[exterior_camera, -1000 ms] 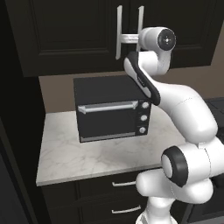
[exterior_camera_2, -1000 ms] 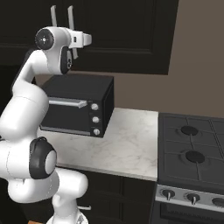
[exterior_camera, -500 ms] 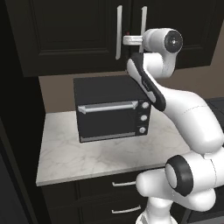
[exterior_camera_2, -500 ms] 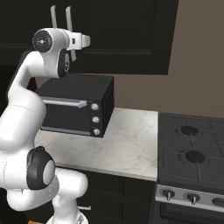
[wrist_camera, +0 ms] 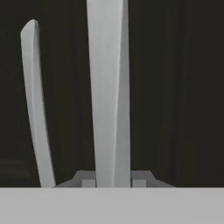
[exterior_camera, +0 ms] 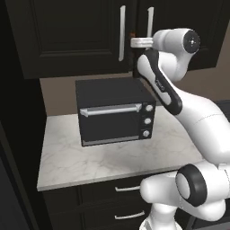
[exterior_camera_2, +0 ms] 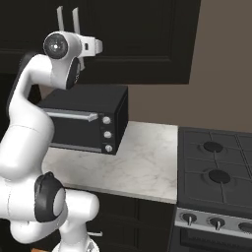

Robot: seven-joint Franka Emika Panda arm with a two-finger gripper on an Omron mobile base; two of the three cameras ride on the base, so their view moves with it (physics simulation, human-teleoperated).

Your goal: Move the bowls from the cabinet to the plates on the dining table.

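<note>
Gripping the right-hand silver bar handle [wrist_camera: 108,92] of the dark wall cabinet [exterior_camera: 67,36], the robot's hand [exterior_camera: 138,42] has its two fingers drawn nearly together on either side of the bar, as the hand view shows, with the neighbouring door's handle [wrist_camera: 36,105] standing just beside it. The right-hand door is only slightly open and the left one closed, so the bowls, presumably behind them, cannot be seen, and neither can the dining table or its plates. The step in hand looks to be the very first: opening the cabinet to reach the bowls. The next move would call for pulling the handle outward along the door's arc, keeping the grip firm so the bar does not slip from between the fingers, and swinging the door wide enough to clear the shelf. Below the cabinet a black toaster oven [exterior_camera: 114,116] sits on the marble worktop [exterior_camera: 112,159], close under the arm's elbow, and a stove [exterior_camera_2: 216,172] adjoins the worktop to the right.
</note>
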